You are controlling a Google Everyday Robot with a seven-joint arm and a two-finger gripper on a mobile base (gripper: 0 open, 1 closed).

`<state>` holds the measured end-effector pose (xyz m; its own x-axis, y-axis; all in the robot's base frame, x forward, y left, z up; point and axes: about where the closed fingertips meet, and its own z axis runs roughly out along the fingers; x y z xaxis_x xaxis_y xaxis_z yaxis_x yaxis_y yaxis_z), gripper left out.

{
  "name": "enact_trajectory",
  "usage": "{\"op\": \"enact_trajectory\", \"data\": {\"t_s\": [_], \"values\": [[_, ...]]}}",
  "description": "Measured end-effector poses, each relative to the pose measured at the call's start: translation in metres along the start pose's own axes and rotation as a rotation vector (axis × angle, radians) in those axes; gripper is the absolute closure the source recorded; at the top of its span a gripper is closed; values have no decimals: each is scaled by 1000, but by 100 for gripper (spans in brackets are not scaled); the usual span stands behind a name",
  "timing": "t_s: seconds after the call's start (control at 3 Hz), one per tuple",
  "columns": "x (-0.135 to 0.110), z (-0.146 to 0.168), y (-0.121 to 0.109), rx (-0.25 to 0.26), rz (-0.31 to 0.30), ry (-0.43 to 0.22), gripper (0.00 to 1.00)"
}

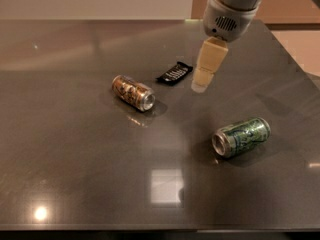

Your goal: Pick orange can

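The orange can lies on its side on the dark grey table, left of centre, its silver end facing front right. My gripper hangs from the arm at the upper right, above the table. It is to the right of the orange can and just right of the black snack wrapper. It holds nothing that I can see.
A green can lies on its side at the right front. The small black wrapper lies between the orange can and the gripper. The table's right edge runs diagonally at the far right, and its front edge is near the bottom.
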<state>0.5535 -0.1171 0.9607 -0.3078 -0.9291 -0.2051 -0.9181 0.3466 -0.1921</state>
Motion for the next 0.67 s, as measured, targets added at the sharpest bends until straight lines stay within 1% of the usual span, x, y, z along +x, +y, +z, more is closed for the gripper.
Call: {"op": "enact_trajectory", "data": {"t_s": [0.33, 0.67], "values": [[-37, 16, 3, 10, 56, 1, 0], [-69, 35, 12, 31, 100, 13, 0]]}}
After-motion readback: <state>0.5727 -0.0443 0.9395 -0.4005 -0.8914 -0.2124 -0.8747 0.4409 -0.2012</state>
